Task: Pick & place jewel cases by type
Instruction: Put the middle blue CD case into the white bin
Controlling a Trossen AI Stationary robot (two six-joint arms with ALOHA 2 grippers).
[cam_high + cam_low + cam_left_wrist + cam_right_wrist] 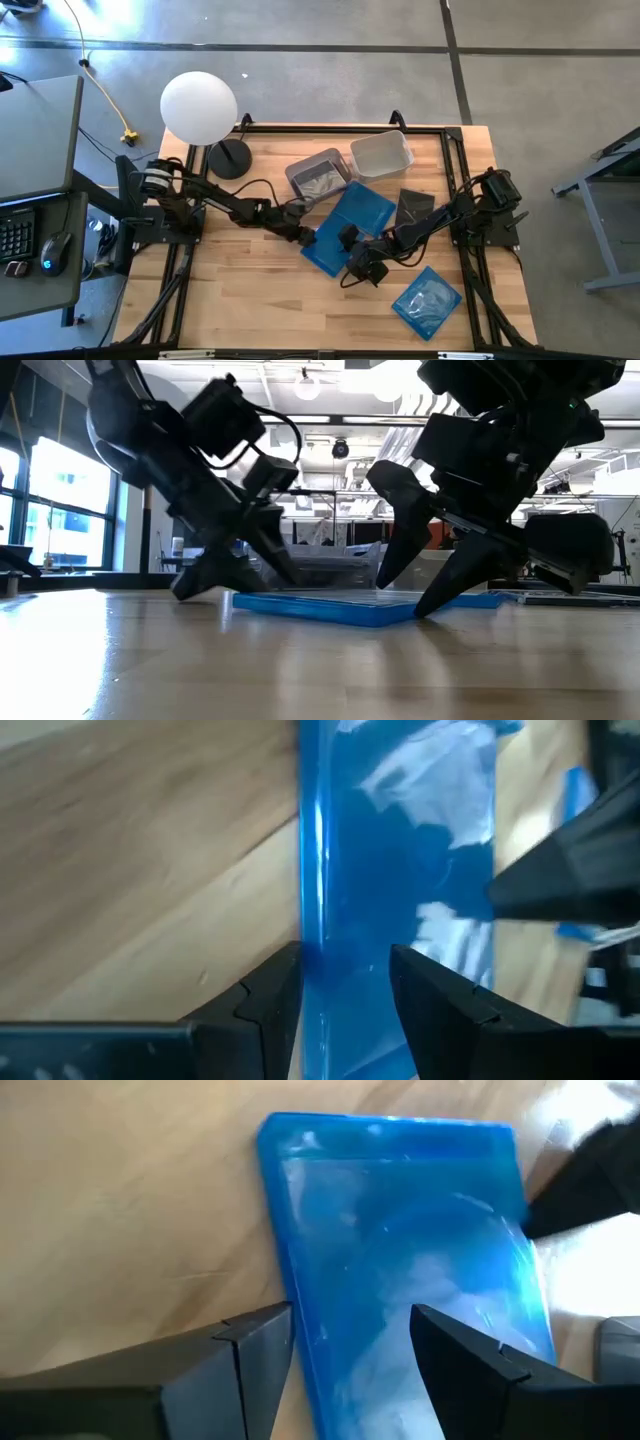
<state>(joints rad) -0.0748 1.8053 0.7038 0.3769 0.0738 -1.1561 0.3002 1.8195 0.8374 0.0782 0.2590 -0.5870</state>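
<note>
wooden counter (250, 300), mid-frame: both grippers' jaws partly open astride one blue case (325, 250); grasp step, next calls for closing.

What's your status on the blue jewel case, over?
Left gripper and right gripper both open, straddling opposite edges of flat blue plastic jewel case. Case flat on wooden table. Nothing blocking.
</note>
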